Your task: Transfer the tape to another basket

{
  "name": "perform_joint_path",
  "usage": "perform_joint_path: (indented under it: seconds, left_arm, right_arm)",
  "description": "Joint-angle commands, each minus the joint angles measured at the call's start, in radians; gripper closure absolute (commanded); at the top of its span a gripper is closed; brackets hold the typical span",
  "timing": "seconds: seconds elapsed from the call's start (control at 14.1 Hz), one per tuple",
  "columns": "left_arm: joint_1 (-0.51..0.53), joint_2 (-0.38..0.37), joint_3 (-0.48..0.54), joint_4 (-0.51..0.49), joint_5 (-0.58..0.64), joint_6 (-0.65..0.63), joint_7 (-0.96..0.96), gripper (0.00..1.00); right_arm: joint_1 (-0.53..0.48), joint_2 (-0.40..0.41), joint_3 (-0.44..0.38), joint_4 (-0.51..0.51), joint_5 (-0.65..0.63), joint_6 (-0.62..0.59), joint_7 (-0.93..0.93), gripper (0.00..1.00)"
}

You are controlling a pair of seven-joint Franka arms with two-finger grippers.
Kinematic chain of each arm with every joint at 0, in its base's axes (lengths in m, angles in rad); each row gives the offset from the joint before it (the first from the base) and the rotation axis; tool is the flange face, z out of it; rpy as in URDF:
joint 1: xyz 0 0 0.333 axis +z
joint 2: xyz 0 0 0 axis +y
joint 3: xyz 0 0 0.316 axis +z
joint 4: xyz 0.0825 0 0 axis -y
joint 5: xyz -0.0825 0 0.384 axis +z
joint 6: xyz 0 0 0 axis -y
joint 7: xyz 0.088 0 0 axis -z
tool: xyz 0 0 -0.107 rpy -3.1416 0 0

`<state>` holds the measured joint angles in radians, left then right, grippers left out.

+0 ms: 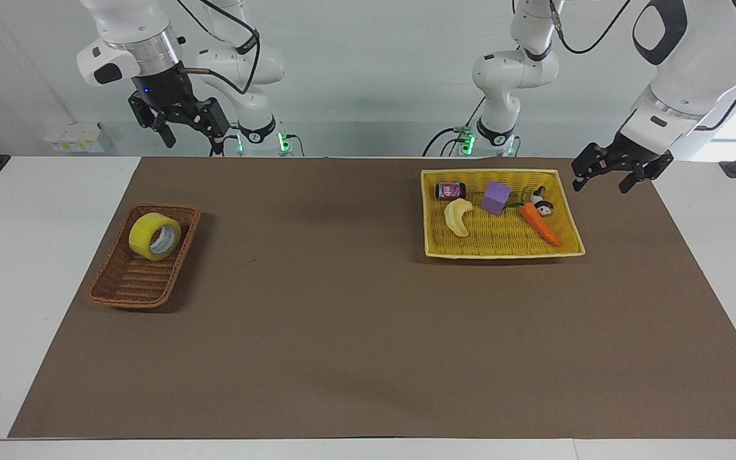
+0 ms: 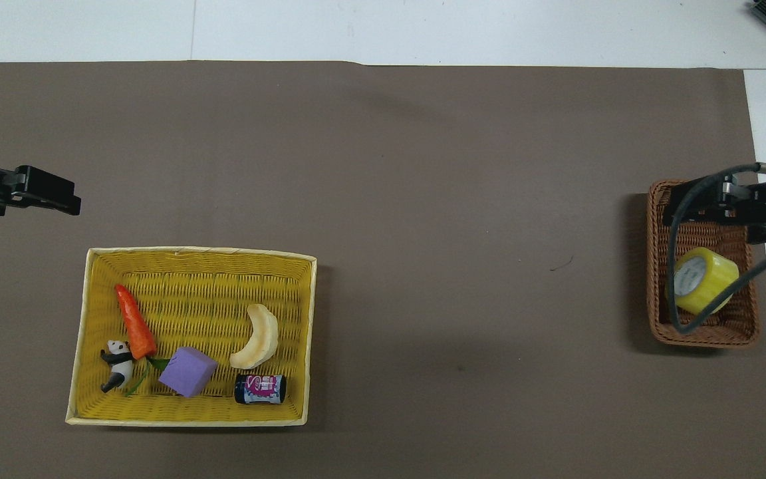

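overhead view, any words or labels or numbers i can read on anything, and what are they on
Small can in the yellow basket: pink and white label with lettering, too blurred to read; only one large character that may be an "S" shows.
Tape in the brown basket: faint grey print on the inner core, too small to read.
Carrot, purple block, panda figure, banana-shaped piece: no text.

A robotics lab is indicated; four white arms (image 1: 674, 70) are mounted at a white table (image 1: 29, 211) covered by a brown mat (image 1: 355, 319); cables are draped along the arms and green indicator lights (image 1: 283, 138) are lit at their bases; plain pale walls are seen; toy props are laid out in a yellow basket (image 1: 502, 246).
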<state>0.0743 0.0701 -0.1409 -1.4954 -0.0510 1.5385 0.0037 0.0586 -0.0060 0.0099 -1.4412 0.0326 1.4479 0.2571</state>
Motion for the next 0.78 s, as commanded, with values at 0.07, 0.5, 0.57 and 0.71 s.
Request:
perform_joint_path:
  seconds: [0.07,0.5,0.57,0.71]
  left_arm:
    - [0.016,-0.024,-0.009,-0.029,0.017,0.012,0.01,0.0]
    - [0.016,-0.024,-0.009,-0.029,0.017,0.012,0.01,0.0]
    - [0.016,-0.024,-0.009,-0.029,0.017,0.012,0.01,0.0]
    - [0.016,-0.024,-0.009,-0.029,0.017,0.012,0.01,0.0]
  right_arm:
    - [-0.022,0.001,0.004,0.007,0.015,-0.02,-0.096,0.0]
    - [-0.022,-0.06,0.004,-0.096,0.003,0.018,-0.145,0.0]
    - [-0.022,-0.062,0.004,-0.1,0.001,0.02,-0.166,0.0]
    - [-0.022,-0.062,0.002,-0.1,0.0,0.023,-0.168,0.0]
